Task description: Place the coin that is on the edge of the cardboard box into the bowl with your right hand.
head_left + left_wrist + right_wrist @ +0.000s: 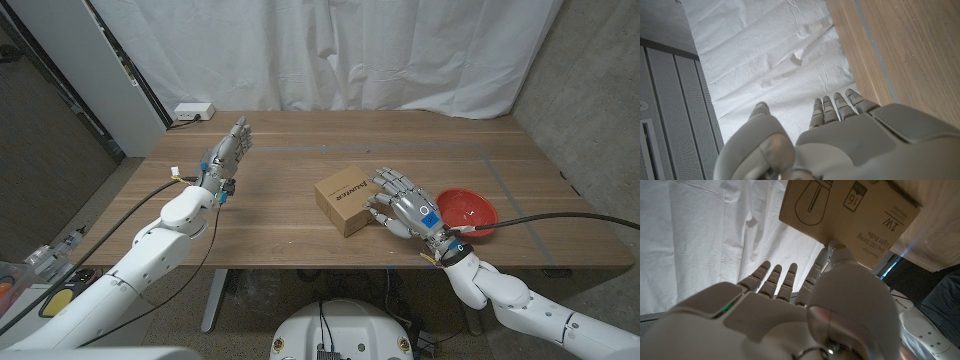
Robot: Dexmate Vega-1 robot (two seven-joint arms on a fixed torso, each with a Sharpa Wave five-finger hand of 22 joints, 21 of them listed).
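A small cardboard box (344, 200) printed with a light-bulb drawing (850, 210) stands mid-table. My right hand (405, 207) is against its right side, fingers spread over the box's right edge. In the right wrist view the thumb (840, 255) touches the box's edge while the other fingers (775, 277) reach out straight beside it. I cannot make out the coin; the hand covers that edge. The red bowl (468, 209) sits just right of the hand. My left hand (228, 152) is raised over the table's left part, fingers (835, 107) straight, holding nothing.
A white power strip (192, 112) lies at the table's far left corner. A white curtain (330, 50) hangs behind the table. Cables run along my left arm (170, 215). Bare wood lies in front of the box and behind it.
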